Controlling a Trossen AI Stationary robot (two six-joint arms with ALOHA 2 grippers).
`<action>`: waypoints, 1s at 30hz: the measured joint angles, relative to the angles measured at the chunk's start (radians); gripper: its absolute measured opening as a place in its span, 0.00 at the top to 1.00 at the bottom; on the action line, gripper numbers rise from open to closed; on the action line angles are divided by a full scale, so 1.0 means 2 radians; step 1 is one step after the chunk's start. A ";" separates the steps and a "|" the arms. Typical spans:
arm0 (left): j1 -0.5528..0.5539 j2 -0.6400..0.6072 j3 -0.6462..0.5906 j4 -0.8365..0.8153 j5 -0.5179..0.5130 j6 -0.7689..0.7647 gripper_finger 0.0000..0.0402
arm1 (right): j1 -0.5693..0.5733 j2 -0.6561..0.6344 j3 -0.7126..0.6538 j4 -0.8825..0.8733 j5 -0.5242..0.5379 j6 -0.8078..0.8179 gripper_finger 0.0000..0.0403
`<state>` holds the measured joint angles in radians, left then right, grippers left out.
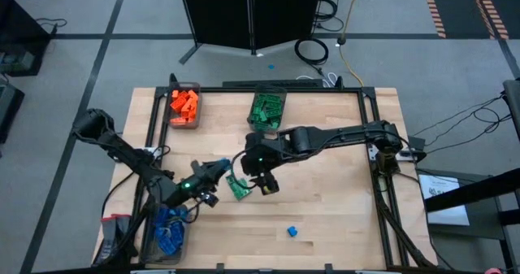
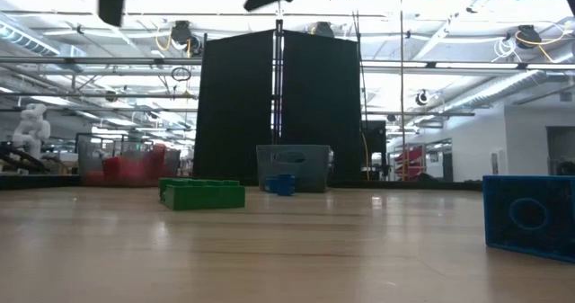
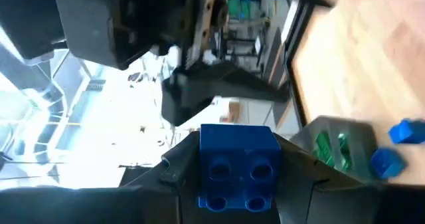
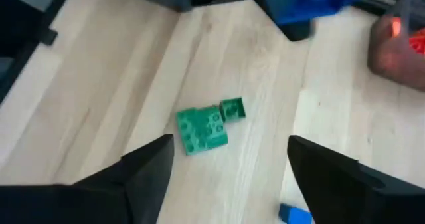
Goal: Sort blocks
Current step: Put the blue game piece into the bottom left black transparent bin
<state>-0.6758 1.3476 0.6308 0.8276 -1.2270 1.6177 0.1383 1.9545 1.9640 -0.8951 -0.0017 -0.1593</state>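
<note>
Three bins (image 1: 184, 107) mostly filled by colour: orange, green, blue. Left on the bench (image 1: 325, 193): a green block pair (image 1: 237, 186) and loose blue blocks (image 1: 292, 232). Left tool (image 3: 236, 167) clamped on a blue brick (image 3: 238, 164); right tool (image 4: 229, 167) spread wide, empty, above the green pair. Hard to count bin contents; low view cuts off both arms.
</note>
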 joint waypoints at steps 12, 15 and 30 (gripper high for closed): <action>-0.100 -0.001 0.000 -0.169 -0.153 -0.343 0.64 | 0.007 -0.001 0.001 -0.103 -0.001 0.035 0.33; -0.132 -0.001 0.000 -0.212 -0.171 -0.476 0.64 | 0.008 -0.001 0.002 -0.104 -0.002 0.034 0.34; -0.254 -0.058 0.000 -0.210 -0.087 -0.755 0.64 | 0.012 -0.001 0.002 -0.109 -0.002 0.044 0.34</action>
<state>-1.1846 1.2308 0.6315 0.4086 -1.4009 0.1078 0.1616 1.9522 1.9671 -1.1122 -0.0063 -0.0719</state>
